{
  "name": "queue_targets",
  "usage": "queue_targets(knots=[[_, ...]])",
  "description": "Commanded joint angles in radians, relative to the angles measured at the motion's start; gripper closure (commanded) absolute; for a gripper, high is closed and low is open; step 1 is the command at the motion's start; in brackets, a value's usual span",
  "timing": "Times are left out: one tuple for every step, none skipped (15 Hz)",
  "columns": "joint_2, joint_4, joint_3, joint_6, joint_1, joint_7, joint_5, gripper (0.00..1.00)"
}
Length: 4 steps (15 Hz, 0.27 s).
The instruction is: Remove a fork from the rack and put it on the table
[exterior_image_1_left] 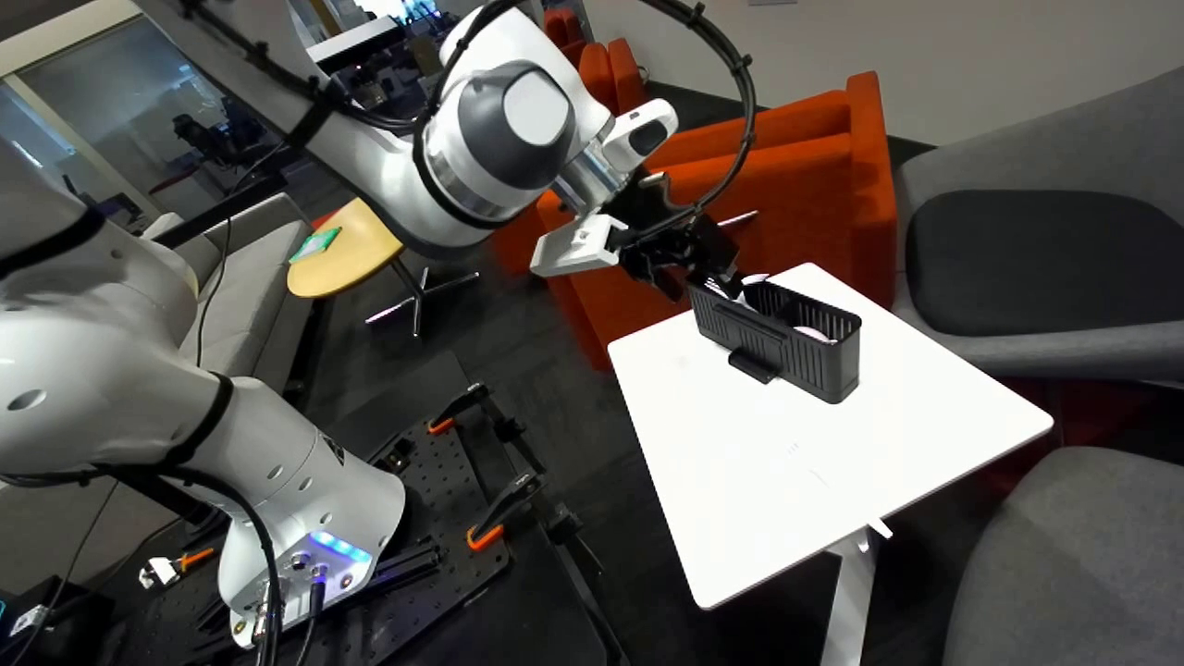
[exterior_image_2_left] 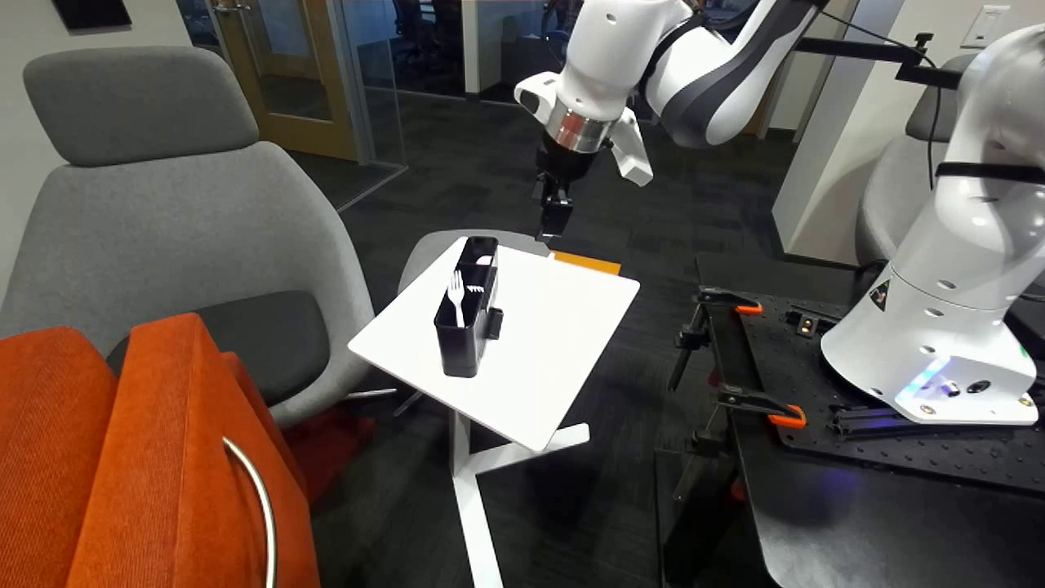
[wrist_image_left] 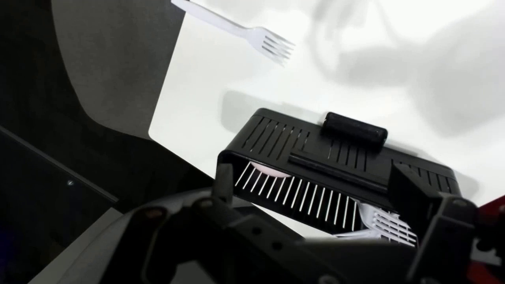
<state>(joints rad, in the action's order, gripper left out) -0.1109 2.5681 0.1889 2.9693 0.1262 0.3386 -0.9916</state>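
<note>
The black slotted rack (exterior_image_1_left: 803, 363) stands on the white table (exterior_image_1_left: 731, 481), as both exterior views show. White forks (wrist_image_left: 384, 225) stand tines up at one end of the rack; one leans up in an exterior view (exterior_image_2_left: 456, 287). Another white fork (wrist_image_left: 256, 37) lies flat on the table beside the rack. Its handle pokes past the table edge in both exterior views (exterior_image_1_left: 880, 527) (exterior_image_2_left: 551, 256). My gripper (wrist_image_left: 315, 177) is open and empty, its fingers wide apart over the table beside the rack. In an exterior view, the gripper (exterior_image_1_left: 701, 280) is well above the rack and off to its side.
A pale rounded utensil (wrist_image_left: 270, 169) sits in the rack's other end; it also shows in an exterior view (exterior_image_2_left: 484, 260). An orange armchair (exterior_image_1_left: 786, 166) and grey chairs (exterior_image_1_left: 1027, 268) stand close around the table. The robot's black base table (exterior_image_2_left: 882, 506) is across a gap.
</note>
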Motion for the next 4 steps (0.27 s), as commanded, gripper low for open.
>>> queue_targets(knots=[[0.068,0.091,-0.068,0.019,0.049,-0.269,0.287,0.0],[0.074,0.097,-0.092,0.004,0.054,-0.345,0.38,0.0],[0.084,0.102,-0.119,-0.009,0.06,-0.421,0.474,0.0],[0.094,0.1,-0.143,-0.026,0.063,-0.493,0.568,0.0]])
